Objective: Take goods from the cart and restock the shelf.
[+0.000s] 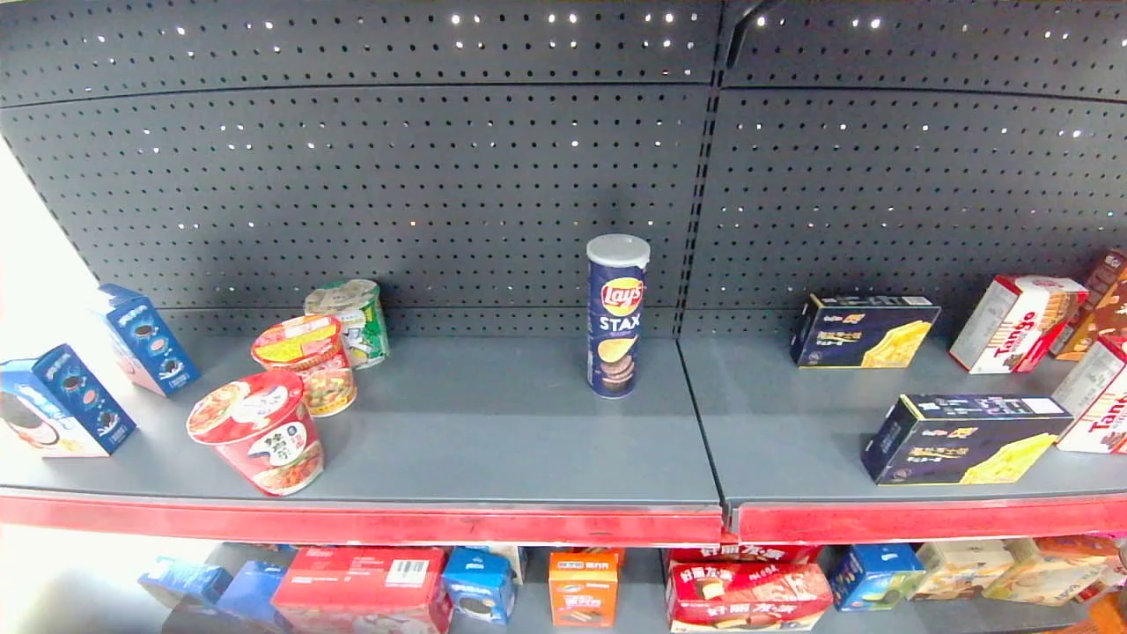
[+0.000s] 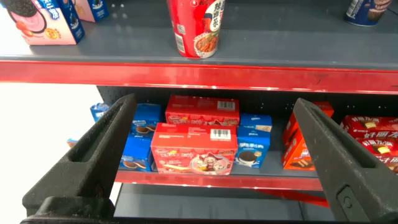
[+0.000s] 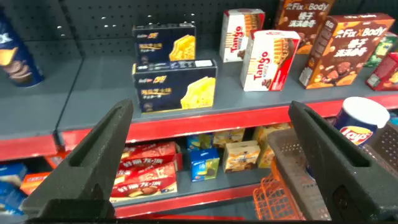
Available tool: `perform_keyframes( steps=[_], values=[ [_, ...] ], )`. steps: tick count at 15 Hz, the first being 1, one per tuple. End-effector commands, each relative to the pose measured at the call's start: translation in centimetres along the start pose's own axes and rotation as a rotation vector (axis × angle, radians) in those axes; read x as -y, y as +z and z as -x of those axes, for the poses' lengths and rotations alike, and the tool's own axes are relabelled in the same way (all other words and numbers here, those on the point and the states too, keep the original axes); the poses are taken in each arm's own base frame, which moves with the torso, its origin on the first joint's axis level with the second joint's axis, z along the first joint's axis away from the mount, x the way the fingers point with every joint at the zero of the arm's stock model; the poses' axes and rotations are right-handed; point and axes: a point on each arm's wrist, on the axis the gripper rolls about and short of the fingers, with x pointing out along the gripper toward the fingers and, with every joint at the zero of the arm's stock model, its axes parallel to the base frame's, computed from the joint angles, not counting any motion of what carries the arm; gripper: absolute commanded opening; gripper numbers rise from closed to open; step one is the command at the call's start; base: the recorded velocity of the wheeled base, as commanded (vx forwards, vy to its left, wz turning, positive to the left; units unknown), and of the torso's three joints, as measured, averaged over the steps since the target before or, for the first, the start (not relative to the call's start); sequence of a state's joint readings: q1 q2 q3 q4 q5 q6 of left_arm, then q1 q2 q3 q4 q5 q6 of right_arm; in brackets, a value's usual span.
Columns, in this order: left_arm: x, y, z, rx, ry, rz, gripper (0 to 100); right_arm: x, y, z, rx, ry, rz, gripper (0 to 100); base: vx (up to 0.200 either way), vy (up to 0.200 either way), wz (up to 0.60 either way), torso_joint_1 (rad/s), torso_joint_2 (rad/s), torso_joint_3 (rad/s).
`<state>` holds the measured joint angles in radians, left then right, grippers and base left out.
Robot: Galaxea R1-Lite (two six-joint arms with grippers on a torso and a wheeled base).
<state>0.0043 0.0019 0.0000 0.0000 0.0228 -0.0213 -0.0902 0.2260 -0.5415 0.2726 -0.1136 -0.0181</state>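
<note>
Sitting between picks, by the look of it: facing the dark grey metal shelf (image 1: 493,440) with nothing in hand. Holding the left tool (image 2: 214,107) spread wide and empty, low in front of the red front edge (image 2: 186,71) of the shelf, level with the lower tier and its red and blue snack boxes (image 2: 194,147). Holding the right tool (image 3: 211,109) just as wide, also empty, out to the right near the dark wire-mesh cart (image 3: 287,152). Spotting one tall dark-blue cylindrical crisp can with a pale lid (image 1: 617,315) already on the upper tier, mid-shelf and toward the far panel, upright, well apart from its neighbours. Spotting a second blue crisp can with a white lid (image 3: 362,124) at the right, apparently inside the cart, upright by the mesh wall; cannot tell the rest of the load. Next, most likely: bringing the right tool over that second can, closing on its round side below the lid, lifting clear of the mesh rim, then setting it down beside the first can, into the bare stretch on either side. Worth minding the tall, slick body, easy to tip on release. Flanking that gap: three lidded red and green paper noodle cups (image 1: 306,364) to the left, two flat dark-blue and yellow cardboard boxes (image 1: 964,438) to the right, all sealed.
</note>
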Motion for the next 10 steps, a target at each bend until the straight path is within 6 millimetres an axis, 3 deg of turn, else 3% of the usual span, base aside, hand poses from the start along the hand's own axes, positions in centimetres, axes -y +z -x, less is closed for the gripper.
perform_keyframes(
  steps=[1,4,7,10],
  values=[
    [0.0,0.0,0.0,0.0,0.001,0.0,100,0.3,-0.6,1.4,0.053,0.068,-0.006,100,0.0,0.0,0.0,0.0,0.0,0.0],
    [0.0,0.0,0.0,0.0,0.001,0.0,100,0.7,-0.4,2.9,0.064,0.107,-0.008,100,0.0,0.0,0.0,0.0,0.0,0.0],
    [0.0,0.0,0.0,0.0,0.001,0.0,100,0.8,-1.8,3.9,-0.021,0.255,0.0,100,0.0,0.0,0.0,0.0,0.0,0.0],
    [0.0,0.0,0.0,0.002,0.001,0.0,100,0.4,-0.2,3.7,-0.058,0.179,-0.001,100,0.0,0.0,0.0,0.0,0.0,0.0]
  ],
)
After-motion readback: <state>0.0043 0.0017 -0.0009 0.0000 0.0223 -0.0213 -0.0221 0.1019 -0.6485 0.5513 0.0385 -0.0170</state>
